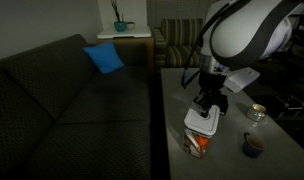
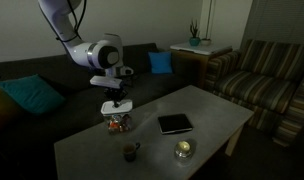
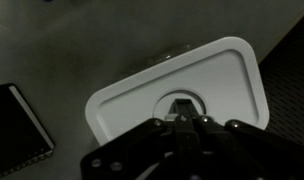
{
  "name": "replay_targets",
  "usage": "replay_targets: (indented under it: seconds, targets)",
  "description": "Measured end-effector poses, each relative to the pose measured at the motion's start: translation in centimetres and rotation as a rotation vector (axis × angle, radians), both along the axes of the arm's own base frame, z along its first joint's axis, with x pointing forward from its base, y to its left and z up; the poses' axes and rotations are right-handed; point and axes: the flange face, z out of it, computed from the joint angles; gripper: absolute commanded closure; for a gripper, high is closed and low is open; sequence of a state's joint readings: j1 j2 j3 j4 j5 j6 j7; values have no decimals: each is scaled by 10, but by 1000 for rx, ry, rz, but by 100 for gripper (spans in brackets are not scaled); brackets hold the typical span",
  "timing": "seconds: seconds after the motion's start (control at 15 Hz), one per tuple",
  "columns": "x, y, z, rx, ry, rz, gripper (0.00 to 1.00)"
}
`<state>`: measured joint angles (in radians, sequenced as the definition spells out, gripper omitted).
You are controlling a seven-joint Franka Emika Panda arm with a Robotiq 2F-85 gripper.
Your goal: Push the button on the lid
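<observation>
A white rounded-square lid [image 3: 182, 80] with a raised rim tops a small clear container [image 1: 199, 144] showing orange, on the grey table [image 2: 202, 125]. The lid also shows in an exterior view [image 2: 116, 108]. A round button [image 3: 182, 100] sits in the lid's middle. My gripper [image 3: 182, 112] is shut, its joined fingertips resting on the button from straight above. In both exterior views the gripper [image 1: 205, 108] stands upright directly over the lid [image 1: 202, 120]. Nothing is held.
A flat black square object [image 2: 175, 124] lies right of the container; its edge shows in the wrist view [image 3: 17, 125]. A dark cup [image 1: 253, 146] and a glass jar [image 2: 182, 150] stand near the table's front. A dark couch [image 1: 62, 90] runs alongside.
</observation>
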<state>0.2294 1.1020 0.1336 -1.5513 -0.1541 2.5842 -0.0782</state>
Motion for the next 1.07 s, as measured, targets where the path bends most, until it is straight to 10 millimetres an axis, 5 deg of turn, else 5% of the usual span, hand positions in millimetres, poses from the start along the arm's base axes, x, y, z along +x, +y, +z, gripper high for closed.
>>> replay_targets:
  seconds: [1.07]
  targets:
    - [1,8,8,7,-10,76,99]
